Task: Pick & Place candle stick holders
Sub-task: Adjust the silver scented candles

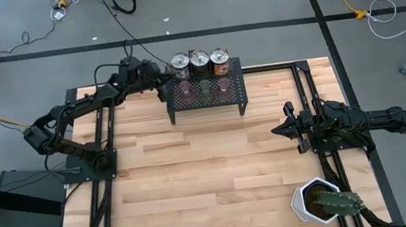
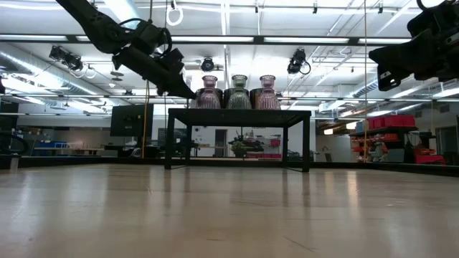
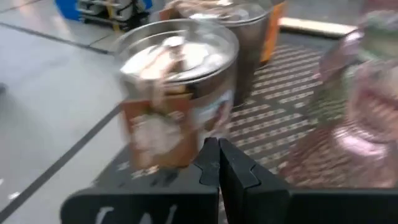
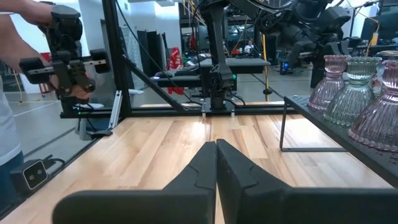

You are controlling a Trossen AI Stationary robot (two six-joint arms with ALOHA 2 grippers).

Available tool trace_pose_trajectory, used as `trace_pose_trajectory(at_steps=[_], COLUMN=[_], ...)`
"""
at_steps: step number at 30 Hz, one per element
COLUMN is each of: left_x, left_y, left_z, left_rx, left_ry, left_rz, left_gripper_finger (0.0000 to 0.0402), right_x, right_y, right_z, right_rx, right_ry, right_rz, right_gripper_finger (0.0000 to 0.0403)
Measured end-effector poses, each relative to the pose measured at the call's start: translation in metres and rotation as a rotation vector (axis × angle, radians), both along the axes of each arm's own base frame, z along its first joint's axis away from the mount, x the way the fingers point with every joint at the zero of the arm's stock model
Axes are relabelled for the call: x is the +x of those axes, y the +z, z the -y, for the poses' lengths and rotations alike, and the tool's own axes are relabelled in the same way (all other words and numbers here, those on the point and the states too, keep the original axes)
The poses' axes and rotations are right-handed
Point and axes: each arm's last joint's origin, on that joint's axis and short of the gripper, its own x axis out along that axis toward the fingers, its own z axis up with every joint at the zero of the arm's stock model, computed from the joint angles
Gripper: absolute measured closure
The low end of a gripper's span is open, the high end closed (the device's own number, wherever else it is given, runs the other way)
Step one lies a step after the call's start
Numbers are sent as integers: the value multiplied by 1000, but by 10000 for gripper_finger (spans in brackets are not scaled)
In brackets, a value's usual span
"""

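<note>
All six candle stick holders stood on the black mesh rack (image 1: 206, 97), which suggested the placing was done or nearly so: the three metallic holders (image 1: 200, 63) lined the rack's far edge, the three glass holders (image 1: 204, 88) formed a row just in front of them. The left gripper (image 1: 161, 83) hung at the rack's left end, just beside the leftmost metallic holder (image 3: 177, 93). Its fingers were clenched together on nothing, probably so a slim tip could pass close to the holders without knocking them. The right gripper (image 1: 278, 130) waited well to the right of the rack, nearer the table's front, likewise pinched closed and empty, apparently parked clear. A white pot with a cactus (image 1: 325, 200) sat far from the rack, at the table's near right corner
</note>
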Motion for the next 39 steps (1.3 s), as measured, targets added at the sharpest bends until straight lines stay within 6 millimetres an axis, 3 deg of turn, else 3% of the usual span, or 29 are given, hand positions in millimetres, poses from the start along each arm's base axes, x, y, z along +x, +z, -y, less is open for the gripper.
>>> trace_pose_trajectory(at_steps=[12, 39], left_x=[-23, -9], left_y=[10, 7], left_z=[-11, -19], left_rx=[91, 150], left_ry=[190, 72], left_rz=[-67, 41], left_gripper_finger=[402, 402], right_x=[0, 0], right_y=[0, 0], right_z=[0, 0], right_rx=[0, 0], right_ry=[0, 0], right_rz=[0, 0], right_gripper_finger=[394, 394])
